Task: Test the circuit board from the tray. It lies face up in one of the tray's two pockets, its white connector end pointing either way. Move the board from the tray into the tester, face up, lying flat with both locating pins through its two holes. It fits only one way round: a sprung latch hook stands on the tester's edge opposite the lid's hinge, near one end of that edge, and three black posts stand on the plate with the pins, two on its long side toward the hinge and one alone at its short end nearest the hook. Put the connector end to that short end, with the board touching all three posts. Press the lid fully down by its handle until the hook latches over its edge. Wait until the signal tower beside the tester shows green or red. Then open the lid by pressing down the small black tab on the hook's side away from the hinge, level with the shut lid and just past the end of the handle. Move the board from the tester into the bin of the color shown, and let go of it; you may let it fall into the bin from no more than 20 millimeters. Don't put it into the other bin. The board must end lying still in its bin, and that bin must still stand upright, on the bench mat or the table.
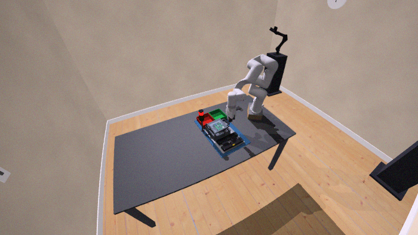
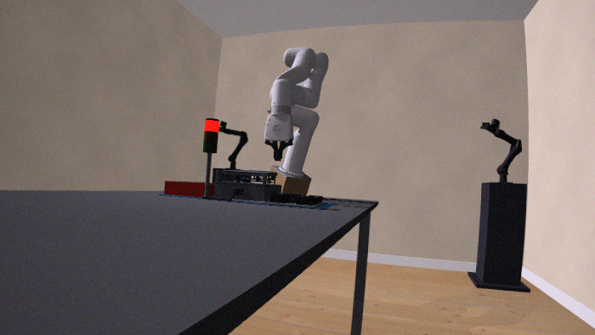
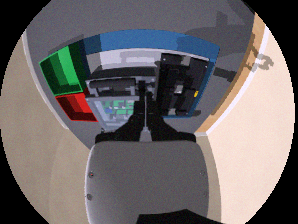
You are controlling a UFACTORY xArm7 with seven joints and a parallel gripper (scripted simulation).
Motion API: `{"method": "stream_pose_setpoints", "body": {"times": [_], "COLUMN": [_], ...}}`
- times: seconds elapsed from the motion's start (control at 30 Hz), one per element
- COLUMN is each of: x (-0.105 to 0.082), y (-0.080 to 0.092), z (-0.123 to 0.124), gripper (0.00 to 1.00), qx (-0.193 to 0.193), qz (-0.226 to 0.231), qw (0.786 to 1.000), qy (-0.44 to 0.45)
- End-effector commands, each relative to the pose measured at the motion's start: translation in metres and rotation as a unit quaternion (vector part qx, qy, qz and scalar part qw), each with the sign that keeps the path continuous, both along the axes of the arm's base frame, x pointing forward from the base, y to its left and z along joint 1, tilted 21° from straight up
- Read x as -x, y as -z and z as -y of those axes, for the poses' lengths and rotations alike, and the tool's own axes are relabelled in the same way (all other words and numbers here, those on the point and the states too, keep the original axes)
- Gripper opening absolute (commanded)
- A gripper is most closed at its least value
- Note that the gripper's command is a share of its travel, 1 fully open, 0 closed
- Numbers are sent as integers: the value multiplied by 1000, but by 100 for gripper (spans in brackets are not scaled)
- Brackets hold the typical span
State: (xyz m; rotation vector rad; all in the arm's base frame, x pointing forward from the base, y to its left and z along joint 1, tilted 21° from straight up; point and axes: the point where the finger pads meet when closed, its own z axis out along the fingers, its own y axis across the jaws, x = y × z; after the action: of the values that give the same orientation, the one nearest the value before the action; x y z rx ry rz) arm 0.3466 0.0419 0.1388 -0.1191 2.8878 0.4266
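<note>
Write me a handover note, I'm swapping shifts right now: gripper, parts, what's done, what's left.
Gripper: jaws shut, holding nothing, hanging above the tester on the side by the arm's base.
Board: in the tester, seen through the lowered lid.
Tower: red lit.
Bins: red and green upright, nothing visible in either.
Done: board loaded, lid down, result showing.
Left: press the latch tab to open the lid, lift the board out, release it low into the red bin.
</note>
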Motion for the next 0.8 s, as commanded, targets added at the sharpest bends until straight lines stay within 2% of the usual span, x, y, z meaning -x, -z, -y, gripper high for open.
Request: {"method": "stream_pose_setpoints", "body": {"times": [0.0,0.37,0.6,0.77], "x": [-1,-1,-1,-1], "y": [-2,-2,-2,-2], "z": [0,0,0,0], "gripper": [0,0,0,0], "qx": [0,3,10,23], "qz": [2,6,17,34], "qw": [1000,1000,999,994], "qy": [1,-14,-47,-103]}}
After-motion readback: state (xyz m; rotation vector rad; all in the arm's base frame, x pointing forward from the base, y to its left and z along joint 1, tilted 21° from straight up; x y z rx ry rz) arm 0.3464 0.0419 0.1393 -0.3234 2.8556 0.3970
